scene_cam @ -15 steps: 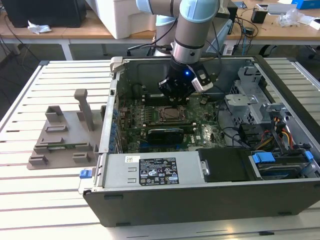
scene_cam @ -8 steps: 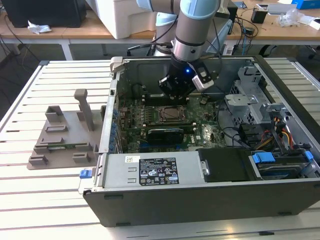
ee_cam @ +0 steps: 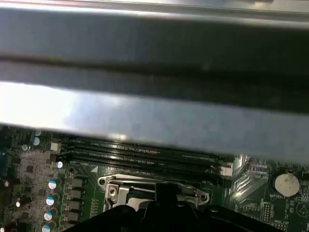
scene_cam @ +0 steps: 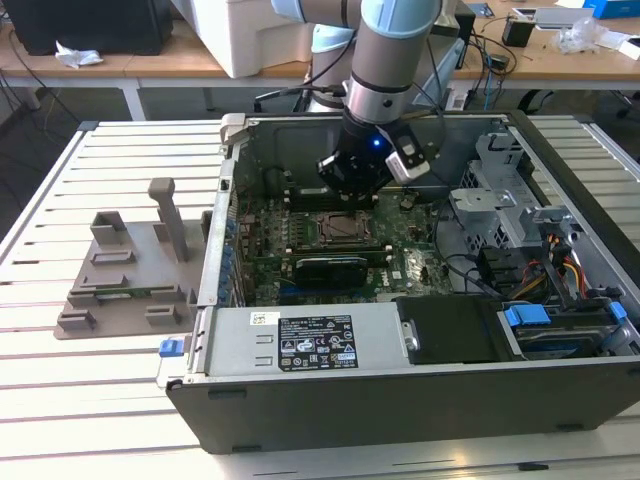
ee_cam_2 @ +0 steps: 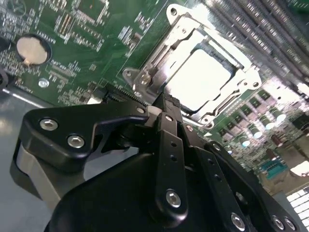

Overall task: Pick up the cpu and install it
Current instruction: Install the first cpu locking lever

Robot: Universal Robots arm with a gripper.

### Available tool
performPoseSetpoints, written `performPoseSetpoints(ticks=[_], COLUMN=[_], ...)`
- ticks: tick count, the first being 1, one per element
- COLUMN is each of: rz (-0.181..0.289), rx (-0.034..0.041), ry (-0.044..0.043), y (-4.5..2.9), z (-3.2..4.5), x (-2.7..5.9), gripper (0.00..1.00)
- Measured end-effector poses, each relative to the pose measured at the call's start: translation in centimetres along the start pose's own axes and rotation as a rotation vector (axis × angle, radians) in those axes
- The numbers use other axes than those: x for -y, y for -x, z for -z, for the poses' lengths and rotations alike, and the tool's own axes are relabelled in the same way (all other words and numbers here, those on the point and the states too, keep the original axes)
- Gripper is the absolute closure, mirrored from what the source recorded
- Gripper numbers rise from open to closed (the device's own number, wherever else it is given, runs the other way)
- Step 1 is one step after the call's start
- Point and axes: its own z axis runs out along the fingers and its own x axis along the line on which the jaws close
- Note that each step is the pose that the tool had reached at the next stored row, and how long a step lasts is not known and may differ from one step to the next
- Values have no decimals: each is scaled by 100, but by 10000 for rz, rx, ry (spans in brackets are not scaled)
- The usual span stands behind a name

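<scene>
Silvery cpu [ee_cam_2: 200,79] (glaring white), green motherboard [ee_cam_2: 96,29].

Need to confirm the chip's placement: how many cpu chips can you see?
1: the cpu lies in the socket frame on the motherboard, close to the gripper. Others may be hidden.

Arm [scene_cam: 392,60]: cylindrical silver-grey segments with pale blue joint caps above the open computer case [scene_cam: 400,380]. Wrist section black, carrying a small lit blue indicator and a white-and-black module on its side. Gripper [ee_cam_2: 166,104]: matte black, angular linkage bars fastened with silver round-head screws; a light grey panel on the body beneath.
</scene>
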Motion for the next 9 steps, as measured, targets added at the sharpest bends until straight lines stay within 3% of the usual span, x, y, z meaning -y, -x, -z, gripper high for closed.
performPoseSetpoints(ticks=[3,6,9], rz=[1,0,-1], rx=[0,1,0], ry=[0,1,-2], y=[-10,-27,-35], z=[5,12,43], x=[90,232,273], gripper=[89,89,89])
